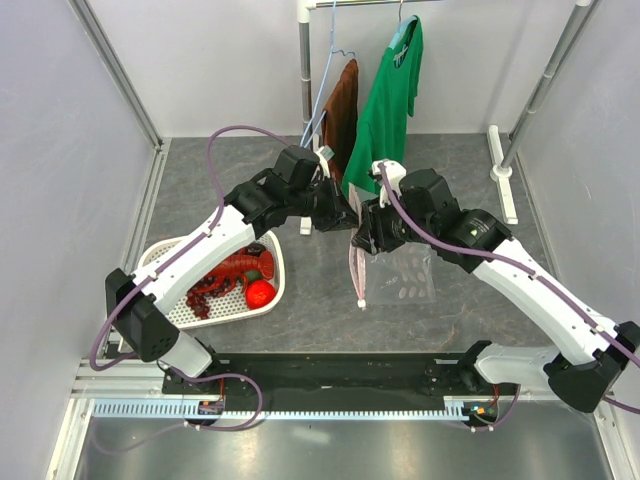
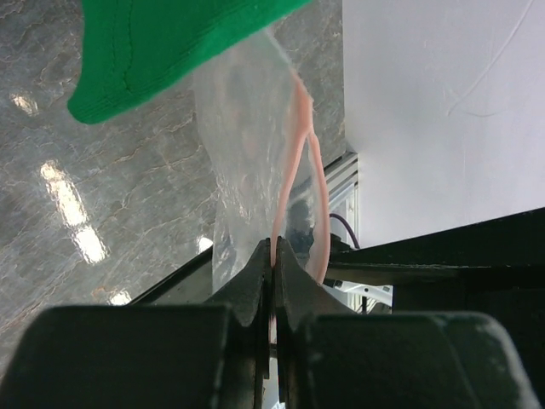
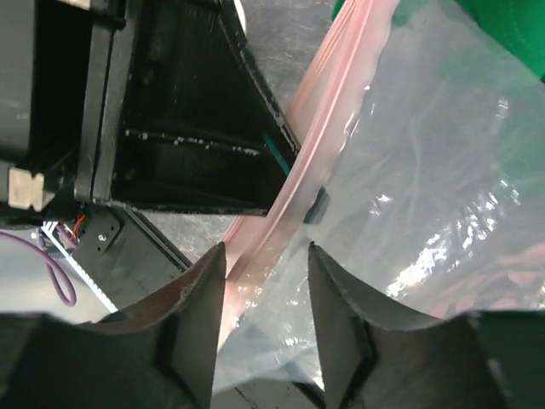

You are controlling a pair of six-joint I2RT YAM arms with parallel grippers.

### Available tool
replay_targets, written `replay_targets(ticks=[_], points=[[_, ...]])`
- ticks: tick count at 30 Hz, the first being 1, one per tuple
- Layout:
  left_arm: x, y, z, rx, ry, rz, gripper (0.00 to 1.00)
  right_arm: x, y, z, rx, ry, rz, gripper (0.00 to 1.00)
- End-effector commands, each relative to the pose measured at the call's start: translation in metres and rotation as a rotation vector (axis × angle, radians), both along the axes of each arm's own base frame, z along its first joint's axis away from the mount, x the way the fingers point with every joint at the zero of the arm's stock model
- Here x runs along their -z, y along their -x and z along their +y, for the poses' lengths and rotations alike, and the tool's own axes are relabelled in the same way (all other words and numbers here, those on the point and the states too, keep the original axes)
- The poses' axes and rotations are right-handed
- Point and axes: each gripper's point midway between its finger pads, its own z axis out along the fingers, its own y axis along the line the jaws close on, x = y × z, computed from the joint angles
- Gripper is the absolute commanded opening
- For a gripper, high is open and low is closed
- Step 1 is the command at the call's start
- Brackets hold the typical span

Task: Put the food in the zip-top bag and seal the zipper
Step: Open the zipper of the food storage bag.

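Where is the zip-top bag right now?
The zip-top bag is held mid-table in the top view, right of the white basket, its pink strip pinched by the left gripper.

TOP: you look down from above and behind both arm bases, wide enough for the whole table [image 1: 320, 320] | LEFT WRIST: you look along the left gripper [image 2: 272, 254], zipper [image 2: 291, 162] right at its fingertips | RIGHT WRIST: equally close, past the right gripper [image 3: 266, 260] onto the zip-top bag [image 3: 426, 170] | SHARED: all three catch the bag and green shirt [image 1: 385, 110].
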Motion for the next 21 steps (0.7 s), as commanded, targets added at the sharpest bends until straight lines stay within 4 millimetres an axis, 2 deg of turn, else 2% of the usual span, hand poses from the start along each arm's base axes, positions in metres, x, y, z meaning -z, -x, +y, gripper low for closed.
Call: replay_targets(ticks=[1, 2, 4, 5, 6, 9, 11, 15, 17, 21], points=[[-0.026, 0.003, -0.006, 0.008, 0.074, -0.018, 0.02, -0.027, -0.014, 0.003, 0.042, -0.035, -0.074, 0.47], [-0.027, 0.004, -0.006, 0.008, 0.075, -0.019, 0.02, -0.027, -0.014, 0.002, 0.046, -0.030, -0.075, 0.37], [-0.025, 0.004, -0.004, 0.005, 0.069, -0.021, 0.02, -0.027, -0.019, -0.005, 0.082, -0.006, -0.091, 0.25], [-0.021, 0.005, -0.002, 0.001, 0.061, -0.018, 0.02, -0.026, -0.019, -0.009, 0.091, 0.009, -0.092, 0.14], [-0.020, 0.006, 0.001, -0.001, 0.057, -0.026, 0.02, -0.027, -0.018, -0.012, 0.096, 0.018, -0.099, 0.11], [-0.012, 0.002, 0.013, -0.030, 0.031, -0.032, 0.02, -0.025, -0.019, -0.028, 0.133, 0.077, -0.124, 0.08], [-0.003, -0.003, 0.022, -0.051, 0.014, -0.018, 0.02, -0.021, -0.021, -0.040, 0.158, 0.125, -0.138, 0.01], [0.011, -0.005, 0.036, -0.055, -0.024, -0.025, 0.02, -0.019, -0.017, -0.057, 0.169, 0.176, -0.161, 0.00], [0.017, -0.008, 0.043, -0.052, -0.061, -0.062, 0.02, -0.022, -0.013, -0.056, 0.142, 0.157, -0.167, 0.00], [0.040, -0.010, 0.058, 0.003, -0.182, -0.160, 0.02, -0.046, -0.003, -0.056, 0.100, 0.068, -0.195, 0.00]])
